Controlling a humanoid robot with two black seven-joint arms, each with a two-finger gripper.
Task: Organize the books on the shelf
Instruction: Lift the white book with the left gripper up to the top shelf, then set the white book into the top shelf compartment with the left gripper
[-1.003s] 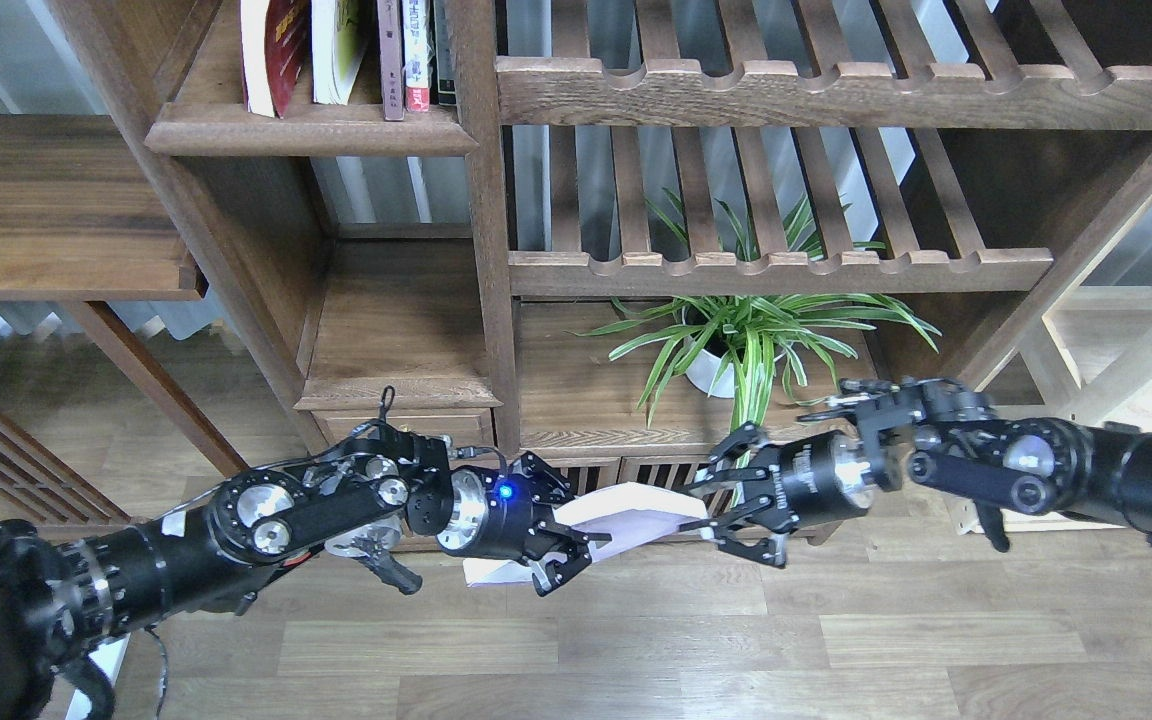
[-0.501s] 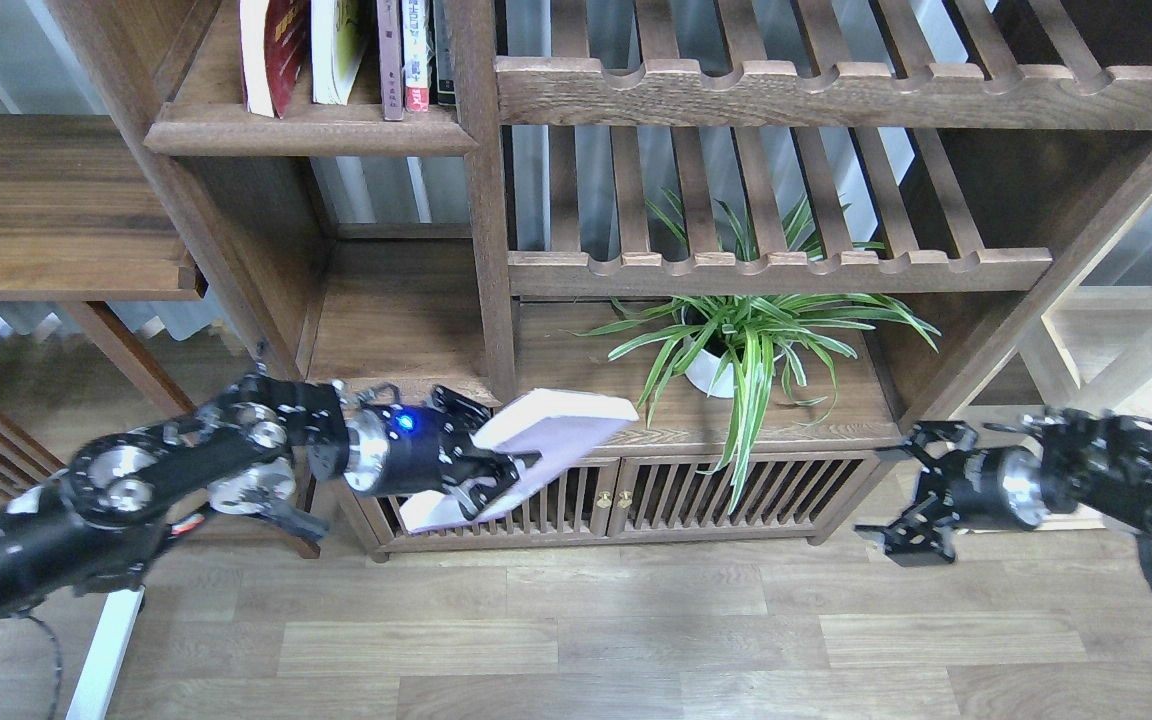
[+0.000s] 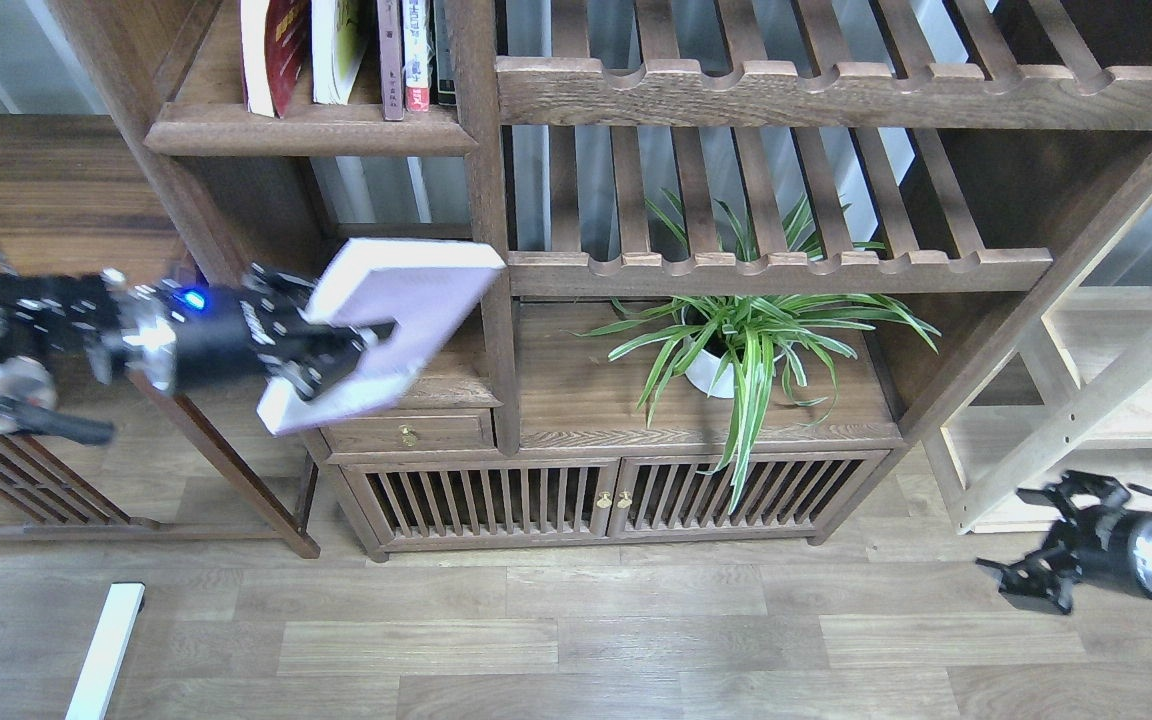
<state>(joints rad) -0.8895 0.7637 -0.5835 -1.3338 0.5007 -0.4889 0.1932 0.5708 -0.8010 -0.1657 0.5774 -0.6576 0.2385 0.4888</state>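
Observation:
My left gripper (image 3: 336, 350) is shut on the pale lavender-white book (image 3: 406, 295) and holds it tilted in the air, in front of the open compartment below the dark-brown shelf (image 3: 306, 135). The book's top corner is near the bookcase's middle post. On that shelf stand a red-covered book (image 3: 271, 50) and a yellow-green one (image 3: 338, 45), leaning beside thin upright books (image 3: 406, 55). My right gripper (image 3: 1033, 547) is open and empty, low at the right edge above the floor.
A potted spider plant (image 3: 736, 340) sits on the cabinet top right of the post. Slatted racks (image 3: 786, 270) fill the right bays. A drawer (image 3: 406, 435) and slatted doors (image 3: 606, 495) are below. A dark side table (image 3: 56, 200) stands left, a pale shelving unit (image 3: 1116, 400) right.
Both grippers were at the book a second ago, the right one already open. My right gripper pulled back down to the right. My left arm swung the book up and to the left.

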